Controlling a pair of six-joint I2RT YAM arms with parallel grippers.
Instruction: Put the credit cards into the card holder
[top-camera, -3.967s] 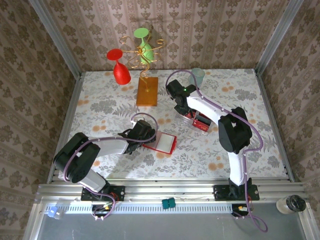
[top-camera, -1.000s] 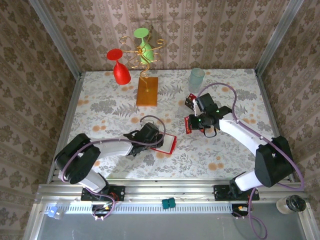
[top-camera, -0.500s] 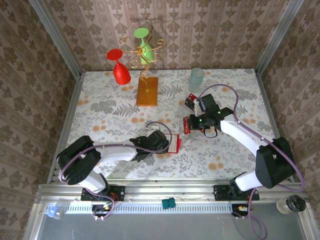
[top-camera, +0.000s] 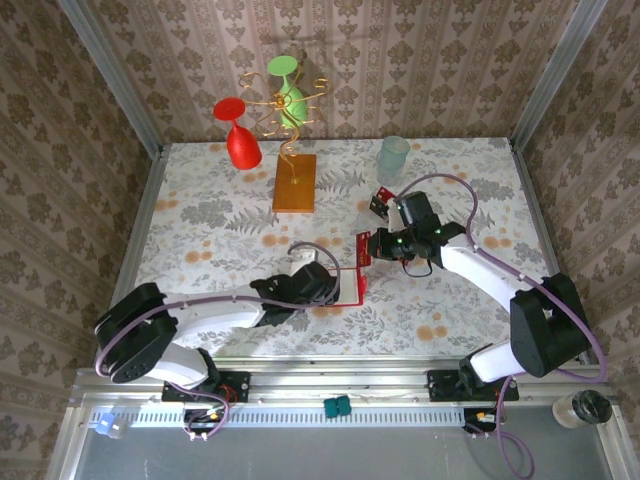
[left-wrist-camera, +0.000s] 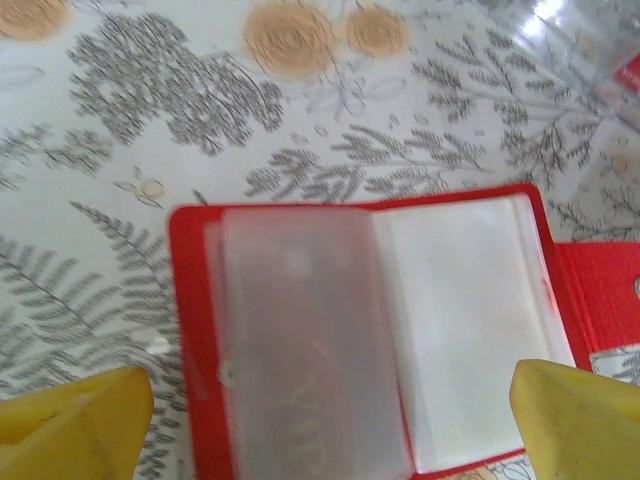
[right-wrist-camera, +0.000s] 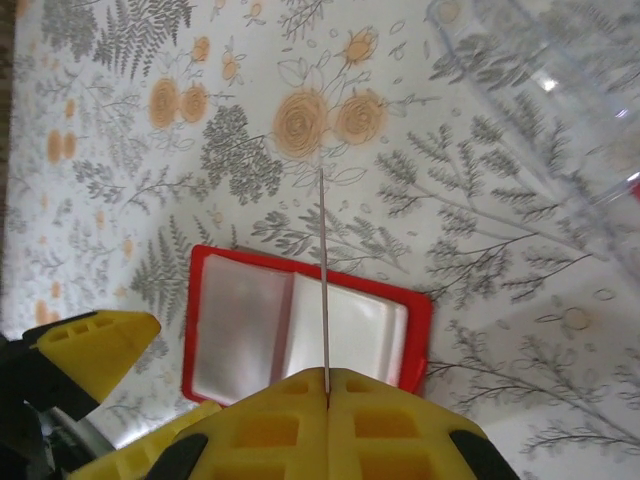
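The card holder lies open on the table, red-edged with pale pockets. A credit card with gold "VIP" lettering shows through its left translucent pocket. My left gripper is open just above it, one yellow finger to each side. The top view shows the left gripper over the holder. My right gripper is shut on a credit card, held edge-on above the holder. From above, that card hangs just right of the holder. Another card lies behind the right gripper.
A clear plastic piece lies to the right of the holder. At the back stand a pale green cup, an orange-brown block with a gold wire stand, a red glass and a green glass.
My right gripper left the card pile with one card and moved left toward the holder. My left arm stretched to the right, and the holder shifted right with it.
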